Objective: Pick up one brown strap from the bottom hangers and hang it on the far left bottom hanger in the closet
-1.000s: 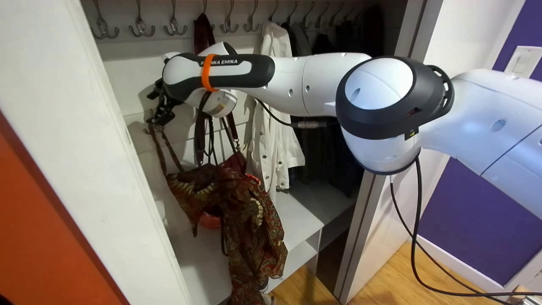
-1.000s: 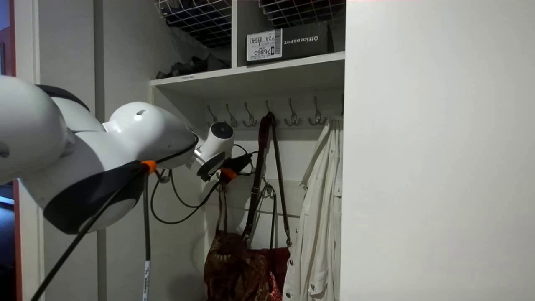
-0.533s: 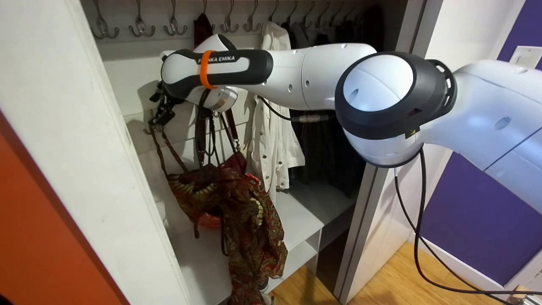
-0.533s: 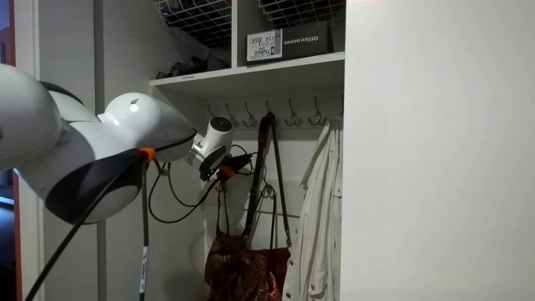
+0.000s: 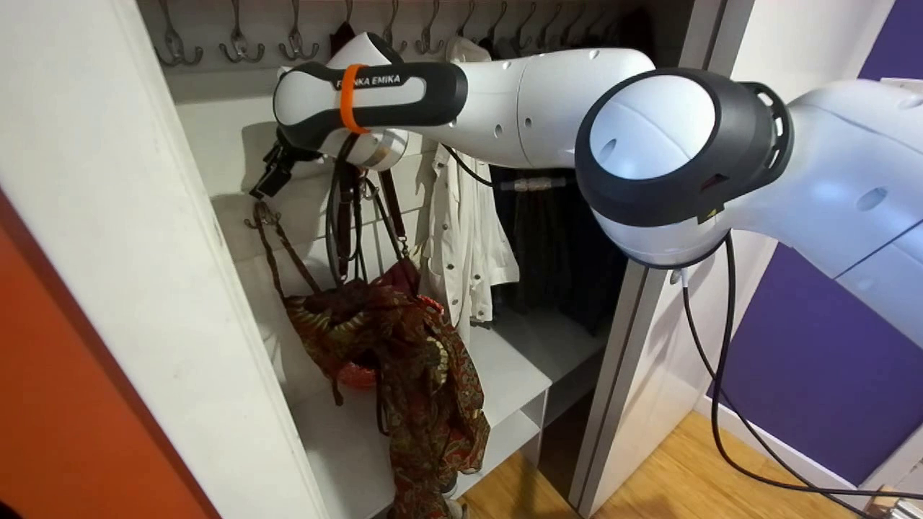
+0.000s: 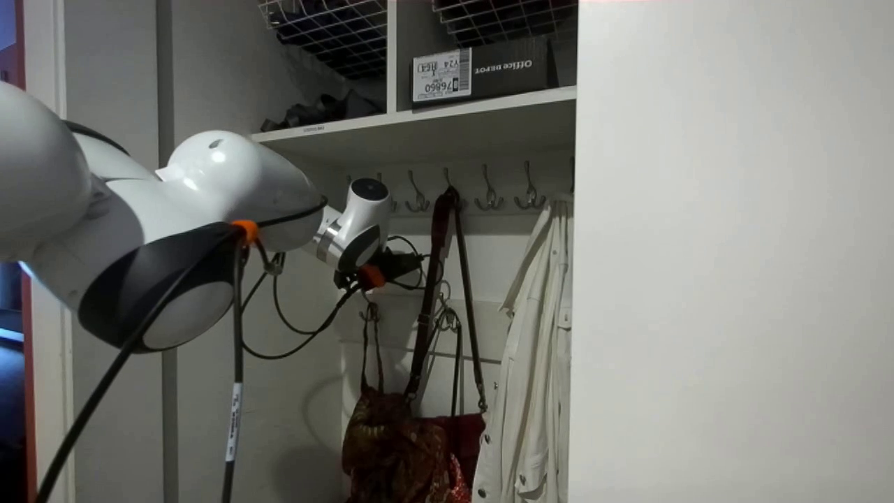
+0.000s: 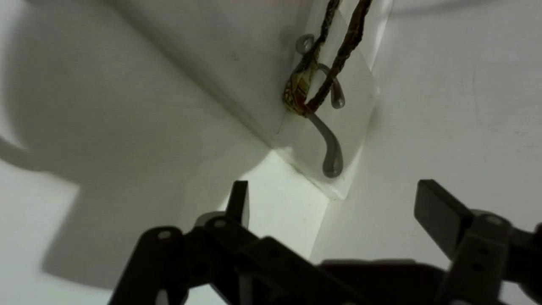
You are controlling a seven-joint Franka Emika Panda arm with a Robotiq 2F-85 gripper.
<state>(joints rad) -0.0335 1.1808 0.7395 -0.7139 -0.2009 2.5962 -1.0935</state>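
"Black, two-fingered gripper (image 7: pixel 334 207): what does the wrist view show?"

"Its fingers (image 7: pixel 440 216) are spread wide, with nothing between them. The thin, reddish-brown cloth strap (image 7: pixel 351 40) loops over a curved silver-grey metal hook (image 7: pixel 333 156), out past the fingers."

"Is it the right hook?"

"I think so. In an exterior view it is the farthest left low hook in the white-walled closet (image 6: pixel 492 251). A floppy red, brown and green patterned cloth bag (image 6: pixel 391 447) hangs from the strap."

"So it's done?"

"The hanging looks done to me. Maybe the gripper just has to back away."

"What else is there?"

"In an exterior view, a pale, flat bench shelf (image 5: pixel 515 364) runs below the hook. I can't tell if the bag touches it. A white buttoned cloth jacket (image 5: pixel 469 245) hangs nearby. Outside are a yellow-brown wood floor (image 5: pixel 678 468) and a flat purple wall (image 5: pixel 793 360)."
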